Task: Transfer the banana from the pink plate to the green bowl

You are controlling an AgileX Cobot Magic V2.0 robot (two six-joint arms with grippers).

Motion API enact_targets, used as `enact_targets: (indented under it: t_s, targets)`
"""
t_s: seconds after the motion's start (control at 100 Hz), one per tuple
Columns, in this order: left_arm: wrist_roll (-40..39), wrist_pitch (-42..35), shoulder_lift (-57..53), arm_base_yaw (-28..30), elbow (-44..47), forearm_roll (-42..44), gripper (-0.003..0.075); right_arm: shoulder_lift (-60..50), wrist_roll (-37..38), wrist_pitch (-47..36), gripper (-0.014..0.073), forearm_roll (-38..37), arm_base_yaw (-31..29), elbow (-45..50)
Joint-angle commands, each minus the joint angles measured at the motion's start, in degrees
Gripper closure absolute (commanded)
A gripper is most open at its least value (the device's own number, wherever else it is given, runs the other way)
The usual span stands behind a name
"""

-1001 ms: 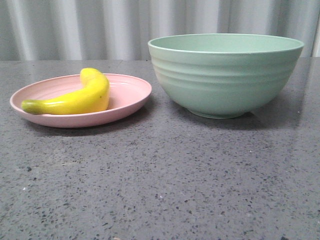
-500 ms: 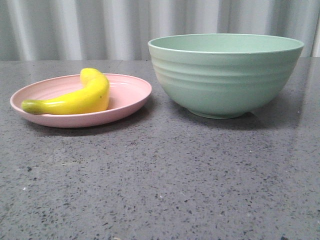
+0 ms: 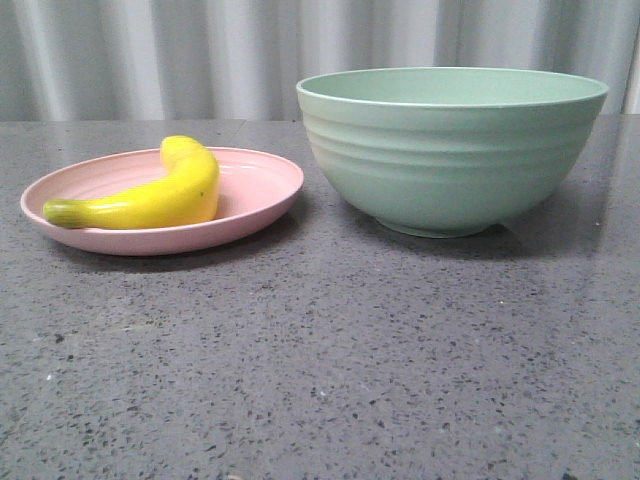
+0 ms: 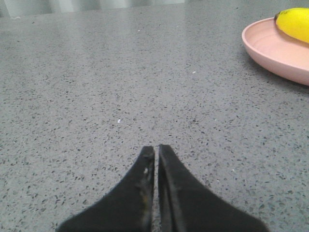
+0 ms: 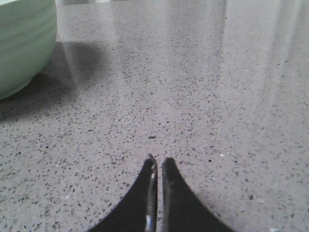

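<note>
Nothing of the transfer is done yet, so the step in hand, as I judge it, is the reach for the fruit. My left claw [image 4: 155, 151] hangs low over the grey speckled table [image 3: 320, 360], clenched on nothing, its fingers pressed together with only a hairline between them. The pink plate [image 4: 270, 50] lies ahead of that claw and off to one side, well apart, and the banana [image 4: 293, 21] rests on it, only one end showing from there. My right claw [image 5: 158, 163] is likewise clenched and empty, with the green bowl [image 5: 21, 43] ahead of it and to the side, also well apart.

To do this well I would first spread the left fingers wide, then come down on the thick middle of the fruit, across its curve, not along it. The skin looks smooth and slippery, so a grip near either tapered end could slide off. The plate is shallow and may shift if I scrape its rim, so I should descend from above. The bowl stands much taller than the plate, so the carry needs a clear lift over its rim.

From largest to smallest, counting: one table; one green bowl [image 3: 452, 150]; one pink plate [image 3: 255, 185], near the bowl but not touching it; two claws; one banana [image 3: 165, 195].
</note>
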Motion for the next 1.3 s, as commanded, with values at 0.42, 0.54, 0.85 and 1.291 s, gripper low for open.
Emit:
enact_targets:
  t_s: [0.42, 0.54, 0.85, 1.291]
  targets:
    - [-0.1, -5.7, -1.6, 0.1, 0.5, -0.4, 0.0741, -1.1, 0.1, -10.5, 0.0655, -0.4, -0.3, 1.3]
    - [-0.2, -12.0, -1.6, 0.1, 0.5, -3.9, 0.0741, -1.1, 0.1, -13.9, 0.0655, -0.3, -0.3, 1.3]
    - [-0.2, -21.5, -1.6, 0.3, 0.5, -8.2, 0.0741, -1.1, 0.1, -21.6, 0.0655, -0.3, -0.3, 1.3]
    - [-0.2, -22.1, -1.6, 0.3, 0.5, -8.3, 0.0741, -1.1, 0.1, -22.1, 0.0655, -0.3, -0.3, 1.3]
